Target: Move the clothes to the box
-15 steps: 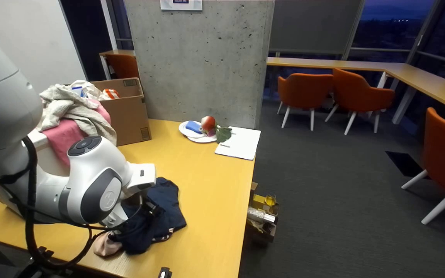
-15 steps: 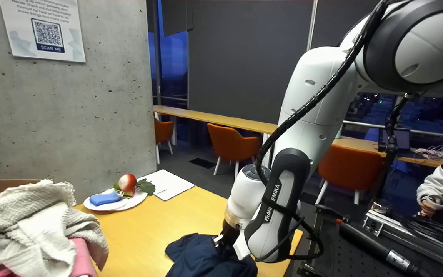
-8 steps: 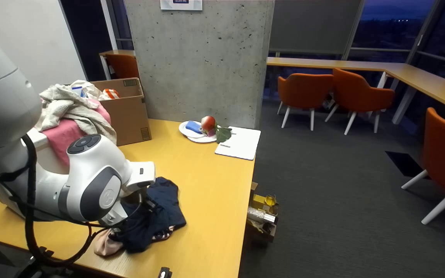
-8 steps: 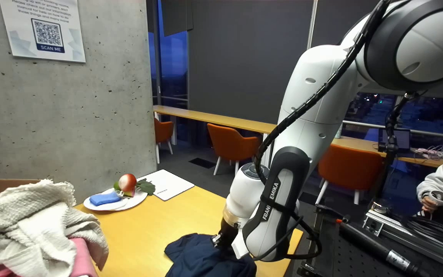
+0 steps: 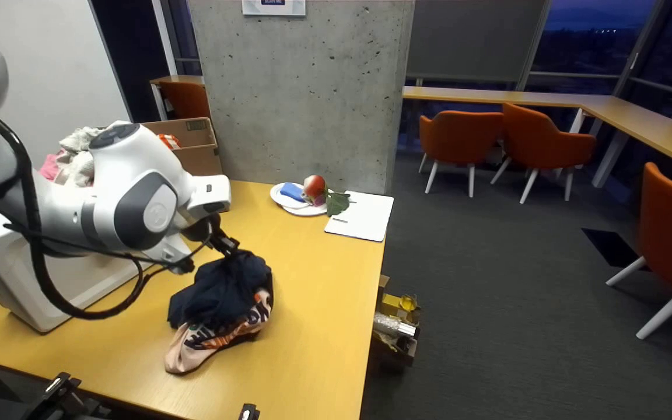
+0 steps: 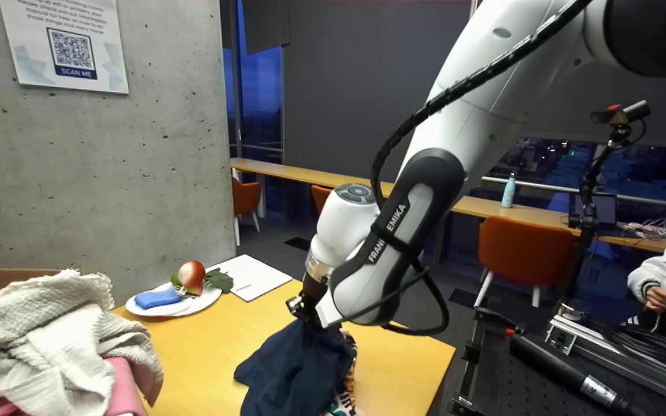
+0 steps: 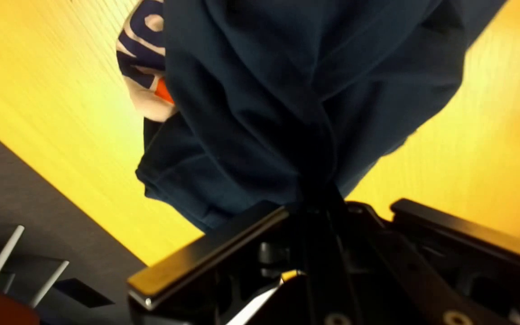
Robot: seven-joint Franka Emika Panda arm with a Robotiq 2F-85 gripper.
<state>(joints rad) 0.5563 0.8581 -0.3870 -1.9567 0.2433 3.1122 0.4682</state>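
Observation:
A dark navy garment [image 5: 213, 294] with a peach printed part [image 5: 219, 338] is bunched on the yellow table. It also shows in an exterior view [image 6: 295, 372] and fills much of the wrist view [image 7: 260, 104]. My gripper [image 5: 232, 252] is shut on the navy cloth at its top and pulls it up into a peak; the lower part still rests on the table. In the wrist view the cloth runs between the fingertips of the gripper [image 7: 321, 203]. A brown cardboard box [image 5: 199, 160] with items inside stands at the back left, partly hidden by the arm.
A white container [image 5: 94, 280] stands left under the arm. Cream cloth [image 6: 38, 341] and pink cloth [image 6: 122, 387] are heaped nearby. A white plate [image 5: 289, 205] holds a blue sponge [image 5: 292, 191] and vegetables. A white board [image 5: 365, 219] lies at the table's right edge.
The arm has risen and moved a little toward the back of the table. The navy garment has been lifted at the grip and dragged along, baring more of its peach printed part.

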